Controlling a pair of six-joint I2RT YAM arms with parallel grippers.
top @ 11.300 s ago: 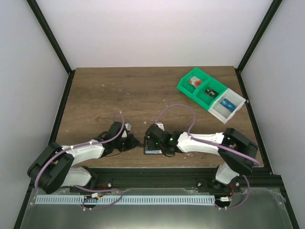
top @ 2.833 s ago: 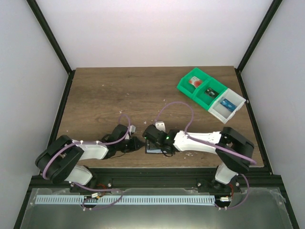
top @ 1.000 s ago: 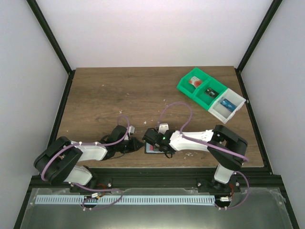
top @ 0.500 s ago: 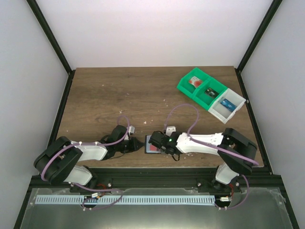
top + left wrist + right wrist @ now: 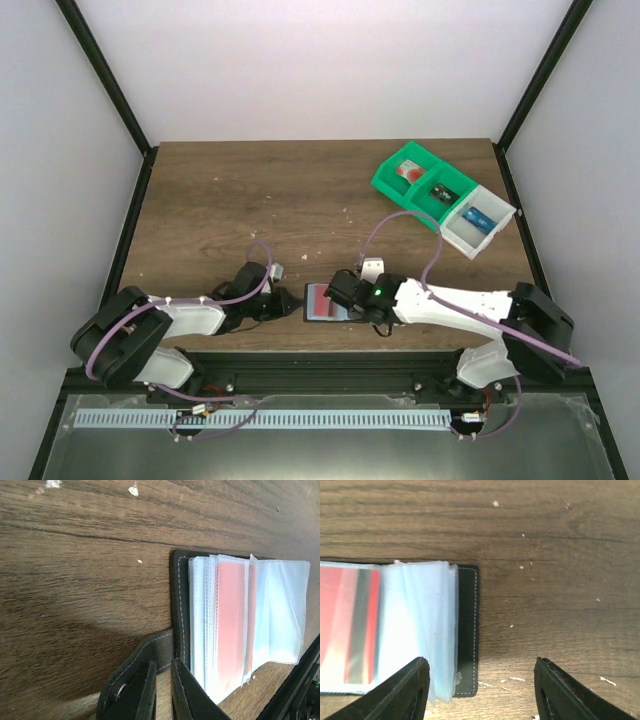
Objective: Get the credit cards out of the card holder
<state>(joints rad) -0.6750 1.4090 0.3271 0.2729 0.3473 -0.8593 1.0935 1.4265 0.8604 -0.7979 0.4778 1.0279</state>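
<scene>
An open card holder [image 5: 325,312] lies flat on a wooden table [image 5: 240,190], close to its near edge, between two robot arms. It has a dark stitched border and a fan of clear plastic sleeves [image 5: 417,625]. A red card [image 5: 347,620] with a dark stripe sits inside one sleeve. The left jaws are nearly closed, with their tips on the holder's black side tab [image 5: 132,672]; whether they pinch it or only press it down cannot be told. The right jaws stand wide apart, holding nothing, and hover above the holder's right edge. The card looks light, thin and stiff, with a slick face. The sleeves look soft and floppy and would likely lift with it. The best hold is probably on an edge of the card at the sleeve's open side, pinched across its thickness and drawn out flat, with the holder pinned down.
</scene>
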